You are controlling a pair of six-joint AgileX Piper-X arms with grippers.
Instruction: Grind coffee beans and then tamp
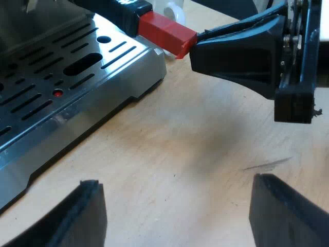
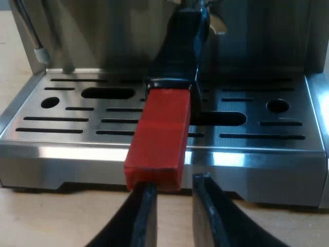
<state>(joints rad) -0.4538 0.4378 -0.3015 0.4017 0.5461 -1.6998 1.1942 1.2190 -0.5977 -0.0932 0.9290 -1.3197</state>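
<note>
While your left tool [image 1: 176, 182] hangs wide open over bench [image 1: 195, 134] beside drip tray [image 1: 77, 67], right tool [image 2: 174, 186] sits narrowly parted, gripping nothing, red end [image 2: 157, 139] of holder handle [image 2: 182, 46] just ahead of tips.

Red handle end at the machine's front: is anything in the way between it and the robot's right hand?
Nothing visible is. The right hand is right at the tip of the red handle end, over the wooden table by the edge of the machine's drip tray, with no object between them.
</note>
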